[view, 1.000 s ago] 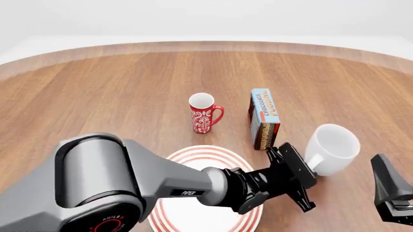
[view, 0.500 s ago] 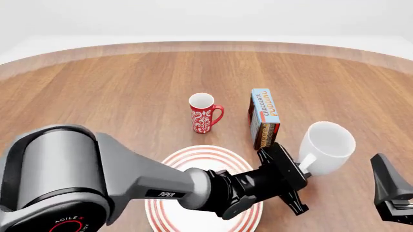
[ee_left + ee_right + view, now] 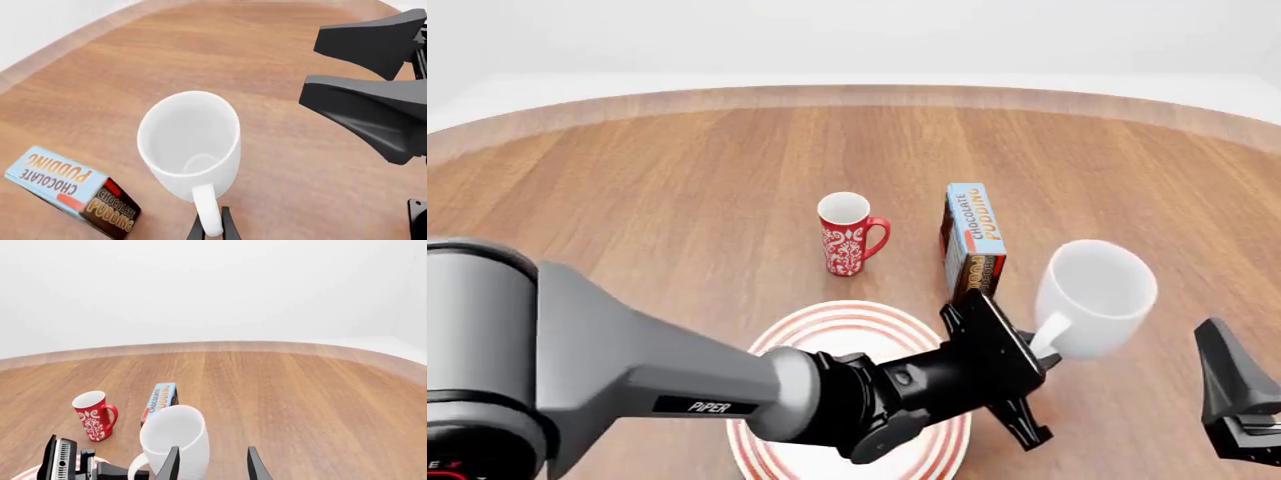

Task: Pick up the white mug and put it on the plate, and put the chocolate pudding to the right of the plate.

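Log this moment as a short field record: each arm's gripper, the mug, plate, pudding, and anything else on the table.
left gripper: shut on white mug handle, mug tilted, lifted
right gripper: open, holding nothing
plate: on table, partly under left arm, bare
chocolate pudding: upright, behind plate, untouched
red mug: upright, left of pudding
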Controlling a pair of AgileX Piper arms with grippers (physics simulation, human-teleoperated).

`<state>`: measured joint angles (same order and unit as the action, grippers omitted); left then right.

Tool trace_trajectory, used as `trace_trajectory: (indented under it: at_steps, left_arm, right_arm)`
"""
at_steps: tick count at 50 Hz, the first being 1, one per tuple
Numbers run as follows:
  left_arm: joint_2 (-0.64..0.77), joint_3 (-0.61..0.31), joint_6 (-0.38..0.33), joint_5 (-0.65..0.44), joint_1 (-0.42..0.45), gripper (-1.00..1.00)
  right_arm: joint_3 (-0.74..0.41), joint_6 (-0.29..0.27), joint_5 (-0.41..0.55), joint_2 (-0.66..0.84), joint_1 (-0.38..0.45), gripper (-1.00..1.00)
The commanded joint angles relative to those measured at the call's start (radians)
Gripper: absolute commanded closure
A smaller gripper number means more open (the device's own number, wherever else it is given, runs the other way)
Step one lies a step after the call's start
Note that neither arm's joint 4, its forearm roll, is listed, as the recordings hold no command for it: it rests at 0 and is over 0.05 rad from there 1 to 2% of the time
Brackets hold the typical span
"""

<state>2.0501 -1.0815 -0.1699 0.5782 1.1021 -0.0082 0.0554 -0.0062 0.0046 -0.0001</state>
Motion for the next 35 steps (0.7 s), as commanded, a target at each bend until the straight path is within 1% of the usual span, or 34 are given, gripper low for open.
trace_trajectory:
  at_steps: [1,12,20,31,35]
  left_arm:
    - [-0.069,0.067,0.006,0.024,-0.010,1.00]
    - [-0.115,0.115,0.010,0.039,-0.012,1.00]
    - [-0.159,0.171,0.009,0.058,-0.004,1.00]
    - [-0.213,0.242,0.023,0.087,-0.022,1.00]
    - [-0.244,0.269,0.014,0.092,-0.018,1.00]
  right_arm:
    - [0.000,-0.002,0.002,-0.002,0.000,-1.00]
    - [0.001,-0.006,0.001,-0.003,0.000,-1.00]
    - [0.001,-0.008,0.000,-0.002,0.001,-1.00]
    - [0.001,-0.012,0.000,-0.002,0.001,-1.00]
    - [0.001,-0.015,0.000,-0.002,0.002,-1.00]
